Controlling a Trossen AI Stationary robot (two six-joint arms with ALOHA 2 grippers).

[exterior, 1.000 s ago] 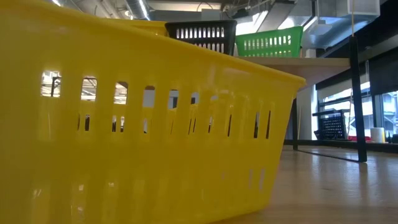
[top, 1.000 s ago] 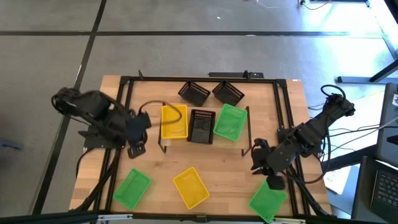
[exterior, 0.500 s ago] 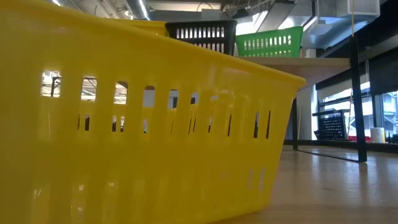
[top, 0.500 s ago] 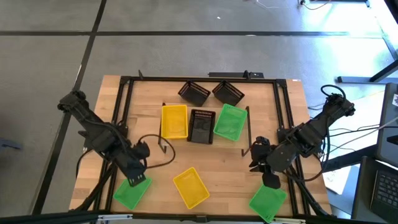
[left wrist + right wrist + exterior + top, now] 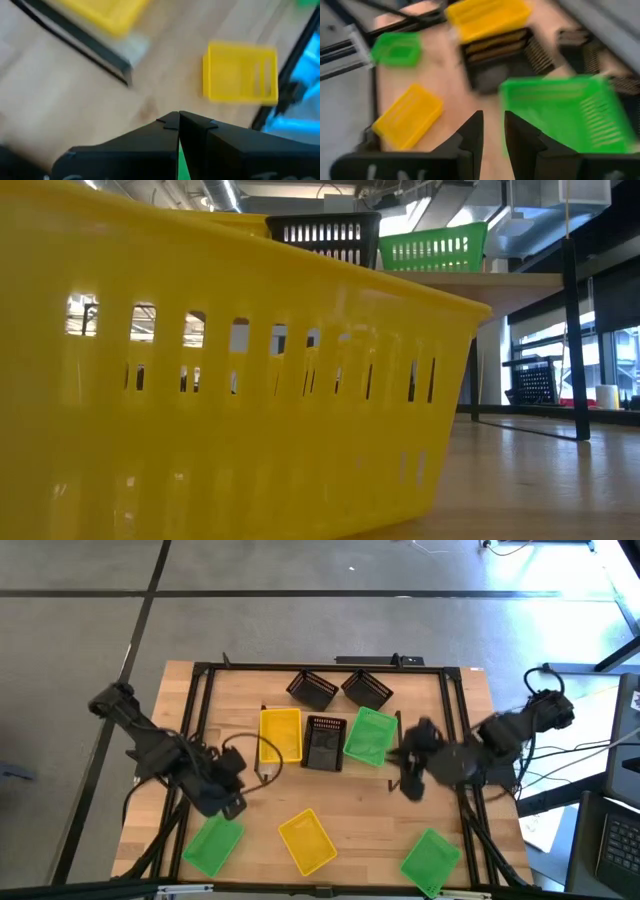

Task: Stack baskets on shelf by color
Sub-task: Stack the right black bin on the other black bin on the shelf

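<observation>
**Both grippers empty above the worktop**

Left gripper point(image 5: 228, 805), clenched, hangs over a green basket point(image 5: 212, 846) at the worktop's point(image 5: 360, 802) front left. On the shelf point(image 5: 258, 758) sit yellow, black and green baskets. Right gripper point(image 5: 412, 783), slightly parted, hovers beside the shelf.

Grey floor point(image 5: 300, 625) crossed by dark seams around a light wooden table point(image 5: 470, 700). Ceiling strip lights point(image 5: 230, 194) and ducts overhead. Bright windows point(image 5: 535, 345) behind black posts at the far right.

Baskets: 2 yellow point(image 5: 280, 735), 3 green point(image 5: 371, 736), 3 black point(image 5: 324, 743); 1 shelf point(image 5: 262, 772); 2 arms.
</observation>
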